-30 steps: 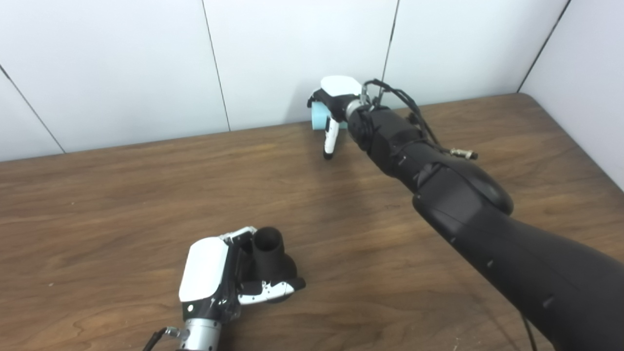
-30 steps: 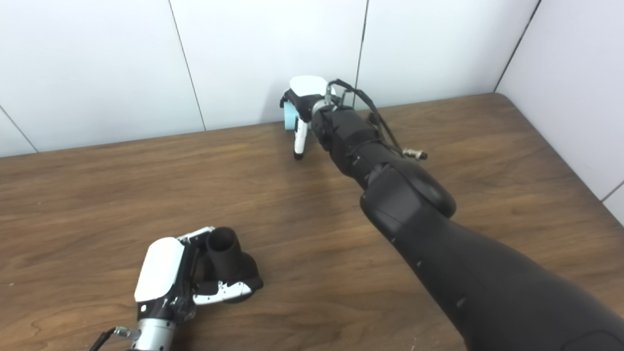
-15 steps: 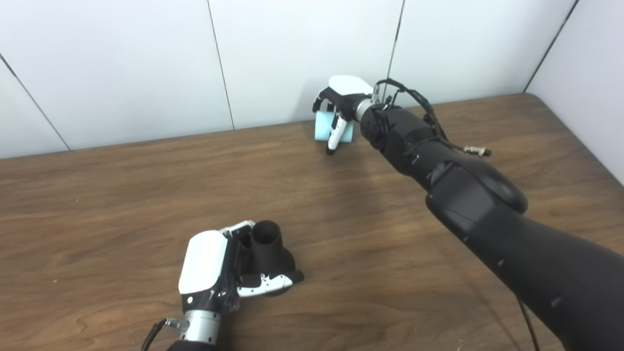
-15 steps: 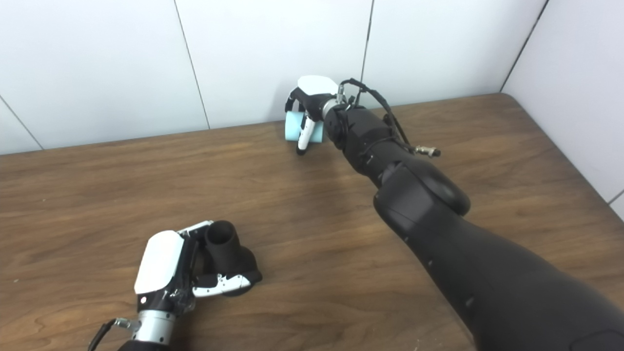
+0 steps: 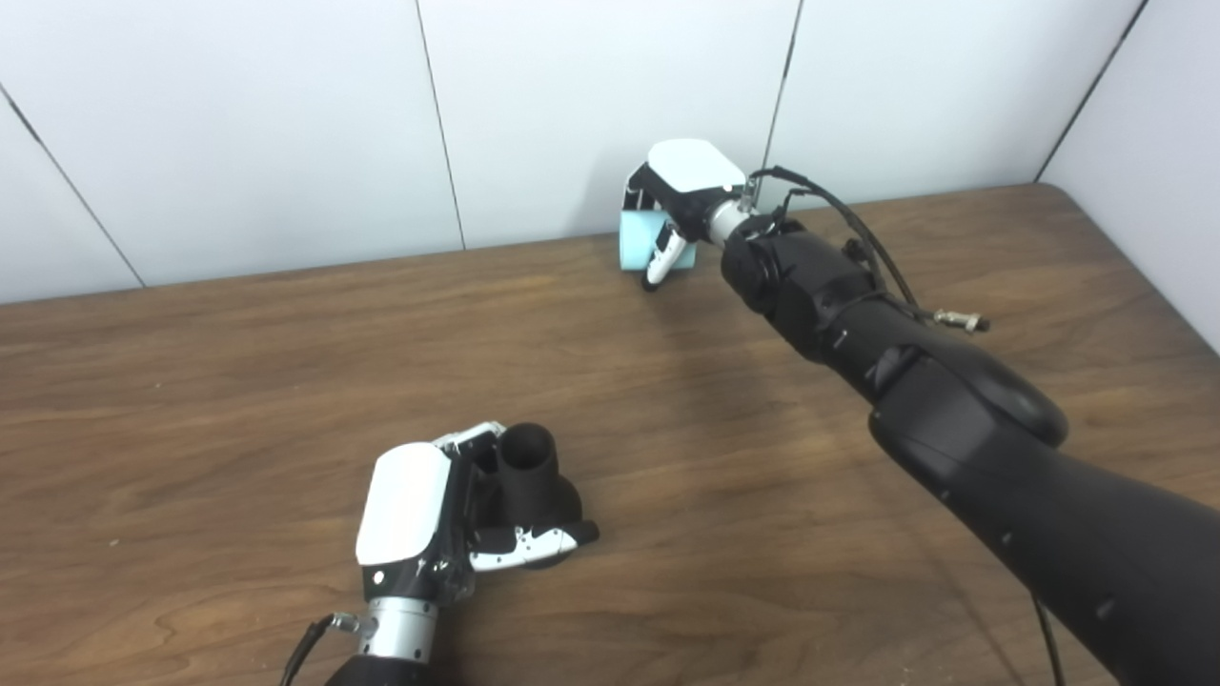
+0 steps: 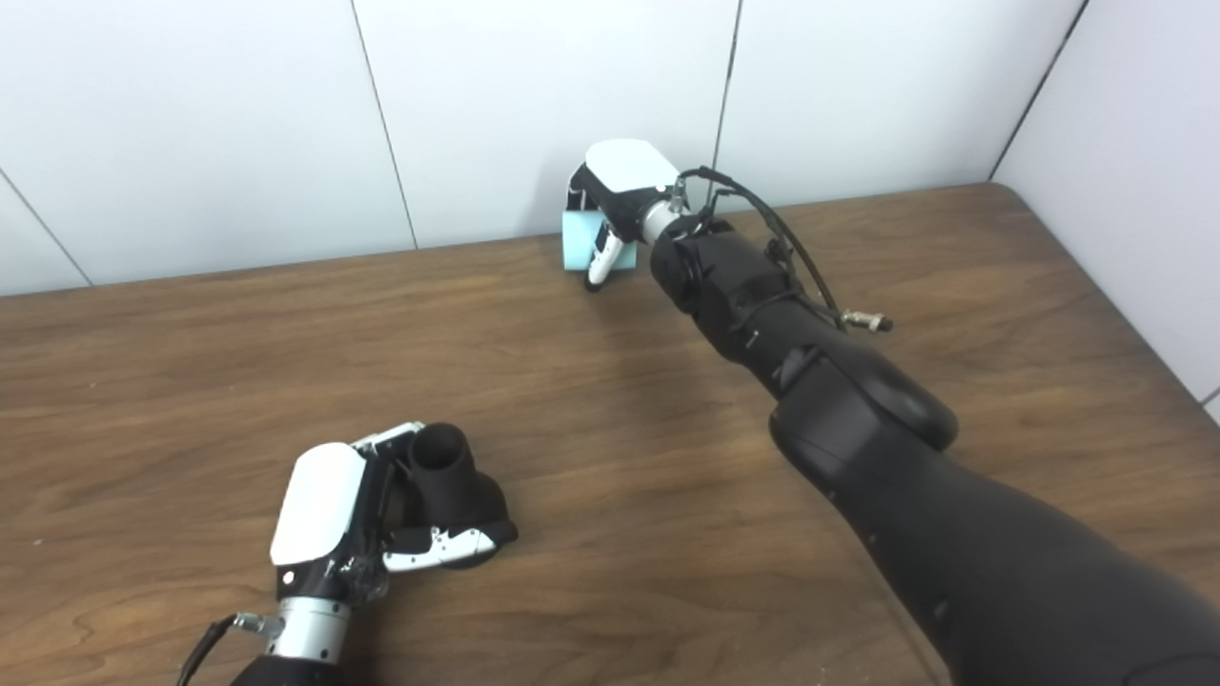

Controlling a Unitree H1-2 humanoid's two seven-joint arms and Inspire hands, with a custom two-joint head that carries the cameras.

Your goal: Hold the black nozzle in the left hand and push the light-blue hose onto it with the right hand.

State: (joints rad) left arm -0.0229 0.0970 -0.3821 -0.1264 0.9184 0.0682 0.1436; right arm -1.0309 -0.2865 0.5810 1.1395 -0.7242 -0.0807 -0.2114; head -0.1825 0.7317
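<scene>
So the right hand [image 5: 679, 205] is gripping the light-blue hose [image 5: 637, 244] at upper center, while the left hand [image 5: 448, 524] is holding the black nozzle [image 5: 529, 472] mouth-up, well apart at lower left.

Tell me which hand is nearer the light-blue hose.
Right. The right hand is on the light-blue hose at the table's far edge by the wall; the left hand is far off at the near side, holding the black nozzle.
</scene>
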